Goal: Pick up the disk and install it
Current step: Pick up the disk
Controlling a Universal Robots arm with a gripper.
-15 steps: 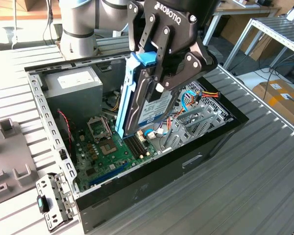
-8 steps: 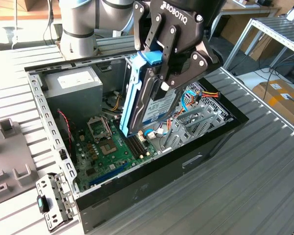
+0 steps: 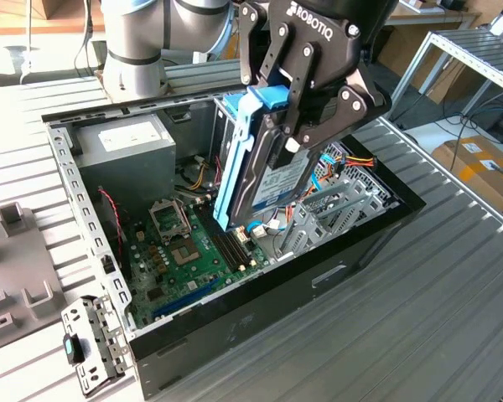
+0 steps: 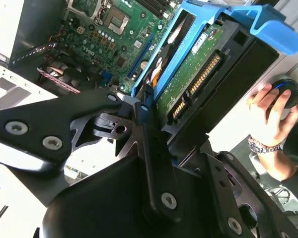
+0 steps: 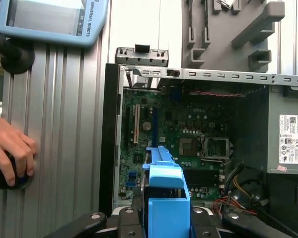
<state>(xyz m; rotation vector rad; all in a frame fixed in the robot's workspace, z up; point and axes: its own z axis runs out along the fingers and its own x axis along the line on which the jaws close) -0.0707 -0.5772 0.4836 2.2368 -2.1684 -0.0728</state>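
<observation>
In the exterior view, open case [image 3: 63,159] on table [image 3: 419,318] holds power supply [image 3: 126,146] at 10 o'clock and motherboard [image 3: 184,251] at 6 o'clock; disk [image 3: 264,188], tilted, hangs above the motherboard's 2 o'clock side, unseated, clamped in the closed pincer [image 3: 298,138].

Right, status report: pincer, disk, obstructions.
Pincer shut on silver rectangular hard drive with blue plastic rails. Drive tilted above open black computer case, not installed. Coloured cables beside grey metal cage.
</observation>
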